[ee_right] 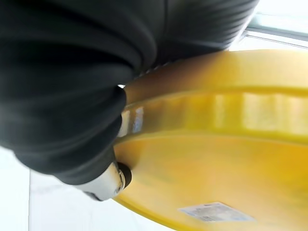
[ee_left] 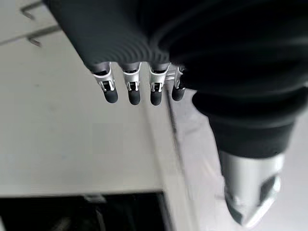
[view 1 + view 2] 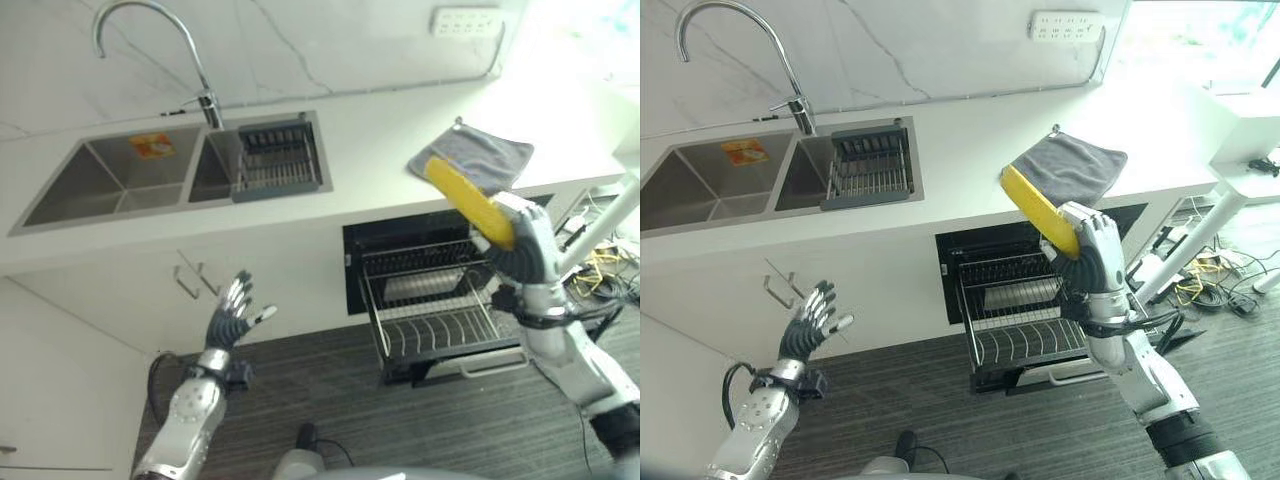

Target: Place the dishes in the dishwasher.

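My right hand (image 3: 528, 250) is shut on a yellow plate (image 3: 468, 203), holding it on edge and tilted above the pulled-out dishwasher rack (image 3: 440, 310). In the right wrist view the plate's yellow underside (image 1: 216, 159) is pressed against my thumb (image 1: 108, 185). The open dishwasher (image 3: 1025, 300) sits under the white counter (image 3: 960, 170), and its wire rack holds a pale dish near the back. My left hand (image 3: 232, 312) is raised in front of the white cabinet doors with fingers (image 2: 130, 91) spread straight and nothing in it.
A grey cloth (image 3: 475, 155) lies on the counter behind the plate. A double steel sink (image 3: 120, 180) with a tall tap (image 3: 150, 40) and a dark drainer basket (image 3: 275, 155) is at the left. Cabinet handles (image 3: 190, 275) are near my left hand. A white table leg (image 3: 600, 225) stands at the right.
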You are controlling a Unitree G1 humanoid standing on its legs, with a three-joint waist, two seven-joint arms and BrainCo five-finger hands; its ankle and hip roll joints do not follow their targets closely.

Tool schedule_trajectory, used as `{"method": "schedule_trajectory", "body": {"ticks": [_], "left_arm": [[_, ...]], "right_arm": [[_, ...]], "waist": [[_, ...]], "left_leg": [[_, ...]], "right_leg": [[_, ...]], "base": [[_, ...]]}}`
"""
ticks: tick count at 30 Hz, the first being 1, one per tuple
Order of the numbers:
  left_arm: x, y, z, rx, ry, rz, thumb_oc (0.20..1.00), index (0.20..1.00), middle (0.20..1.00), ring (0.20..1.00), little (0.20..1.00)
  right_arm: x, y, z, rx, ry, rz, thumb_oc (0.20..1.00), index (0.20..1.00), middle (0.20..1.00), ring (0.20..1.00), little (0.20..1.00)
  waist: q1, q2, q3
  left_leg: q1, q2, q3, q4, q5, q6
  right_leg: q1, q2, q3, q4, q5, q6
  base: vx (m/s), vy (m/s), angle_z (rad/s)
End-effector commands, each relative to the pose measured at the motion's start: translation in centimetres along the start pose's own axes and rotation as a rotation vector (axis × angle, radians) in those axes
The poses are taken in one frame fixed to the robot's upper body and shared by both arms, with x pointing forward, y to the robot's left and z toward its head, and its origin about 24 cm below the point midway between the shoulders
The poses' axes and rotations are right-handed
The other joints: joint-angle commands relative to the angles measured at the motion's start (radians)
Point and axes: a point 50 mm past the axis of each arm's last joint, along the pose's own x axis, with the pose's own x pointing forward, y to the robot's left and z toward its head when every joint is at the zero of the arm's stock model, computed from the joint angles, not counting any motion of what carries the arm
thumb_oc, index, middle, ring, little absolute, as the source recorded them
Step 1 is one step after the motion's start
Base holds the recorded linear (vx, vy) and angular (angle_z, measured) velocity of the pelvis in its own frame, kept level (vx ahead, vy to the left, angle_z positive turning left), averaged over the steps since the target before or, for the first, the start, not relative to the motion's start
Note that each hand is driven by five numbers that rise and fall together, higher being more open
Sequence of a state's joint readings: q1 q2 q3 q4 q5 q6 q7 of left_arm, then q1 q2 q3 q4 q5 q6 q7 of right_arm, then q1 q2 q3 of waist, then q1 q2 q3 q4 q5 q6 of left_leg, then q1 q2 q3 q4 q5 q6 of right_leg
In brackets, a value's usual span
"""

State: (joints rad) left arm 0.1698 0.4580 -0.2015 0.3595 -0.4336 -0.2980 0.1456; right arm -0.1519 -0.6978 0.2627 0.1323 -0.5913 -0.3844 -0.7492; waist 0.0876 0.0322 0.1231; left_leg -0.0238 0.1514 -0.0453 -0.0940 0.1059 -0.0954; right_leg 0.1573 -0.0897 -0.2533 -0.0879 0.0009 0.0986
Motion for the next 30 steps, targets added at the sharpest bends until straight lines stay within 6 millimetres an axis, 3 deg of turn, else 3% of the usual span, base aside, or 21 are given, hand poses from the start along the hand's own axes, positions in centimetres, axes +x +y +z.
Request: {"method": "schedule_trajectory", "body": {"ticks": [1, 5, 6, 11, 13, 17, 21, 25, 30], "left_arm": [[0.7, 1.0, 2.1, -0.089, -0.129, 0.051, 1.0, 1.0, 1.0, 1.0, 1.0], [-1.4, 2.6, -3.1, -0.162, 0.042, 0.186, 1.0, 1.0, 1.0, 1.0, 1.0], [-2.6, 3.7, -5.3, -0.243, 0.126, 0.286, 1.0, 1.0, 1.0, 1.0, 1.0], [-5.0, 5.3, -8.5, -0.326, 0.267, 0.458, 1.0, 1.0, 1.0, 1.0, 1.0], [-5.5, 5.6, -9.0, -0.292, 0.295, 0.475, 1.0, 1.0, 1.0, 1.0, 1.0], [-6.3, 6.6, -9.8, -0.316, 0.328, 0.531, 1.0, 1.0, 1.0, 1.0, 1.0], [-6.8, 7.4, -10.3, -0.377, 0.343, 0.602, 1.0, 1.0, 1.0, 1.0, 1.0], [-7.7, 7.8, -10.7, -0.359, 0.37, 0.631, 1.0, 1.0, 1.0, 1.0, 1.0], [-9.0, 8.1, -11.3, -0.345, 0.404, 0.642, 1.0, 1.0, 1.0, 1.0, 1.0]], "right_arm": [[2.4, -1.7, 1.9, -0.069, -0.202, -0.215, 0.2, 0.2, 0.2, 0.2, 0.2], [0.8, 0.0, 0.5, -0.164, -0.191, -0.179, 0.2, 0.2, 0.2, 0.2, 0.2], [-0.1, 0.8, -0.3, -0.195, -0.166, -0.151, 0.2, 0.2, 0.2, 0.2, 0.2], [-1.3, 1.7, -0.9, -0.224, -0.128, -0.097, 0.2, 0.2, 0.2, 0.2, 0.2], [-1.6, 1.6, -1.2, -0.22, -0.104, -0.092, 0.2, 0.2, 0.2, 0.2, 0.2], [-1.3, 0.5, -1.7, -0.23, -0.101, -0.133, 0.2, 0.2, 0.2, 0.2, 0.2], [-0.4, -0.4, -2.3, -0.264, -0.14, -0.107, 0.2, 0.2, 0.2, 0.2, 0.2], [-1.0, -0.8, -3.2, -0.25, -0.093, -0.075, 0.2, 0.2, 0.2, 0.2, 0.2], [-3.3, 0.0, -4.5, -0.175, 0.085, 0.032, 0.2, 0.2, 0.2, 0.2, 0.2]], "waist": [[0.024, -0.031, -0.034], [0.051, -0.034, -0.033], [0.06, -0.033, -0.033], [0.069, -0.043, -0.029], [0.066, -0.047, -0.013], [0.034, -0.034, 0.095], [0.024, -0.028, 0.141], [0.021, -0.027, 0.153], [0.017, -0.02, 0.145]], "left_leg": [[0.054, 0.069, 0.079, 0.007, -0.071, -0.031], [0.054, 0.069, 0.07, 0.007, -0.071, -0.032], [0.054, 0.07, 0.067, 0.007, -0.071, -0.033], [0.075, 0.055, 0.052, 0.007, -0.078, -0.025], [0.084, 0.048, 0.047, 0.022, -0.072, -0.022], [-0.067, 0.037, -0.001, 0.356, -0.182, -0.017], [-0.179, 0.048, -0.005, 0.488, -0.227, -0.02], [-0.207, 0.052, -0.009, 0.526, -0.225, -0.027], [-0.164, 0.054, 0.002, 0.483, -0.185, -0.032]], "right_leg": [[-0.027, -0.092, -0.013, 0.001, 0.0, 0.062], [-0.017, -0.097, -0.028, 0.001, -0.005, 0.065], [-0.011, -0.097, -0.036, 0.001, -0.009, 0.066], [0.013, -0.085, -0.027, 0.001, -0.017, 0.059], [0.031, -0.076, -0.013, 0.009, -0.02, 0.048], [-0.124, -0.086, 0.044, 0.313, -0.144, 0.017], [-0.236, -0.105, 0.06, 0.44, -0.193, -0.007], [-0.262, -0.111, 0.064, 0.471, -0.196, -0.015], [-0.211, -0.099, 0.05, 0.418, -0.184, -0.017]], "base": [[0.13, -0.021, 0.13], [0.1, -0.022, 0.06], [0.09, -0.003, 0.07], [0.12, -0.001, 0.13], [0.08, 0.029, 0.14], [-0.06, 0.052, 0.06], [-0.16, 0.067, 0.05], [-0.08, 0.043, -0.04], [0.02, 0.049, 0.01]]}}
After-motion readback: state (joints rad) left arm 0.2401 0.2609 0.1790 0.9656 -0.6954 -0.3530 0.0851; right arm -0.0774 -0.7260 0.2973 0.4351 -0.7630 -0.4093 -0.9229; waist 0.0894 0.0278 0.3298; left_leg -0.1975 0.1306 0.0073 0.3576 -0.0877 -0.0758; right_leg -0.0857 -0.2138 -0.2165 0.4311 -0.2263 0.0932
